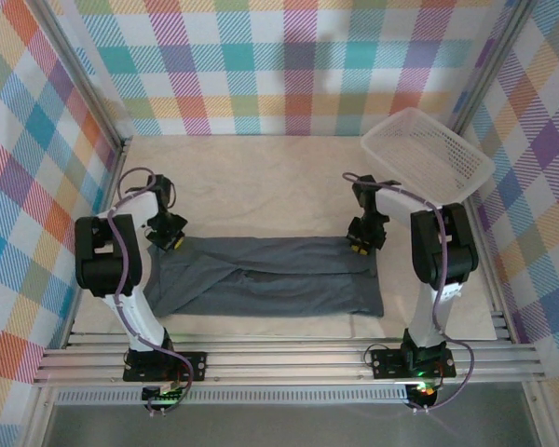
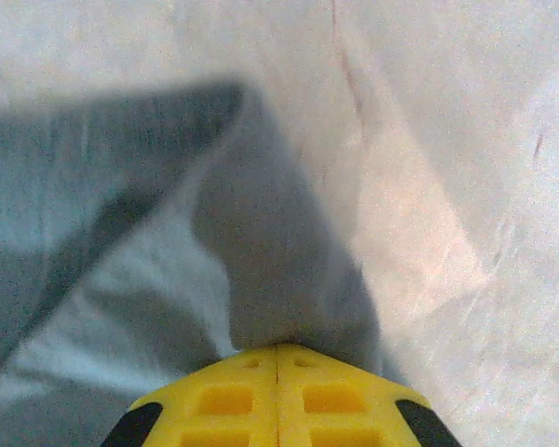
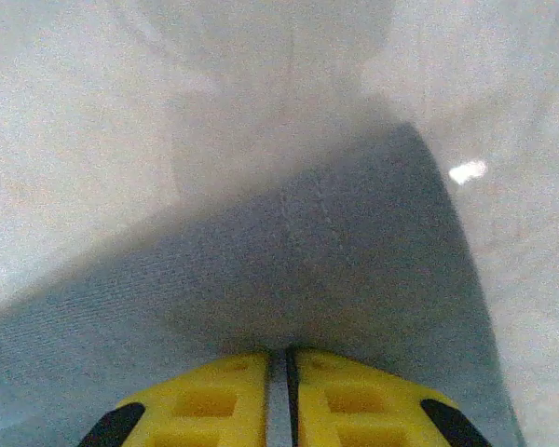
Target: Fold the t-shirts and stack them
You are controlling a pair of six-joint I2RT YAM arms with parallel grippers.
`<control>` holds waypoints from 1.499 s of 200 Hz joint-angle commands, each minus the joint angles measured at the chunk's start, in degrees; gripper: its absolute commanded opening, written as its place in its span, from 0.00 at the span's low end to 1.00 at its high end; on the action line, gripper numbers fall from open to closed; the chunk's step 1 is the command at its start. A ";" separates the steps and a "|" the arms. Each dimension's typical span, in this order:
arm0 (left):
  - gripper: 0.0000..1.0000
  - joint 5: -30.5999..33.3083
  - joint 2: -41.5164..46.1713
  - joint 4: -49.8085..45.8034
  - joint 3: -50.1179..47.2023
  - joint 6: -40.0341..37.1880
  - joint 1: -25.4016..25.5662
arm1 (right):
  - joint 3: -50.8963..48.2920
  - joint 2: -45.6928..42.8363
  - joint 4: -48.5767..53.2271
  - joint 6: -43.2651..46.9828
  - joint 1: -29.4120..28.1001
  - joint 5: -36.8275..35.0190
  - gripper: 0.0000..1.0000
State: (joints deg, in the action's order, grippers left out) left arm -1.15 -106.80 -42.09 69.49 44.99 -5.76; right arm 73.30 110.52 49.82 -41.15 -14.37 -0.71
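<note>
One dark slate-grey t-shirt (image 1: 270, 279) lies on the table as a long folded band running left to right. My left gripper (image 1: 168, 240) sits at the band's far left corner. In the left wrist view its yellow fingertips (image 2: 252, 372) are pressed together, and the t-shirt cloth (image 2: 279, 261) lies flat under the left gripper (image 2: 278, 349). My right gripper (image 1: 361, 247) is at the far right corner. In the right wrist view the right gripper (image 3: 287, 352) is slightly open, with the grey t-shirt (image 3: 335, 251) lying below its pads.
A white plastic mesh basket (image 1: 427, 154) stands tilted at the back right corner. The cream table cover (image 1: 261, 177) stretches behind the shirt to the checked back wall. Checked side walls and aluminium rails hem in the table.
</note>
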 commanded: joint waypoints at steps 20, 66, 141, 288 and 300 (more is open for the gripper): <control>0.09 -6.80 -10.26 0.36 6.72 -5.97 -4.82 | 9.56 10.07 1.83 4.95 4.06 -0.14 0.19; 0.32 -0.38 3.56 0.36 6.64 -7.27 -2.41 | 17.99 7.18 2.34 10.80 2.66 -3.89 0.34; 0.41 -15.01 16.76 12.89 -9.93 -21.26 6.89 | 0.45 -14.48 -9.02 13.55 -5.92 7.98 0.48; 0.24 -10.01 5.89 10.24 -7.64 -30.12 12.17 | -4.70 -23.34 -6.94 10.65 -8.22 11.39 0.46; 0.17 -9.08 7.45 10.11 -7.96 -29.26 12.20 | -4.83 -23.33 -7.10 10.65 -8.30 11.43 0.45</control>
State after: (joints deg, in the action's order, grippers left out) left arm -12.56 -100.82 -31.29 61.21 15.11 5.96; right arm 68.99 88.38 42.28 -29.67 -22.17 9.50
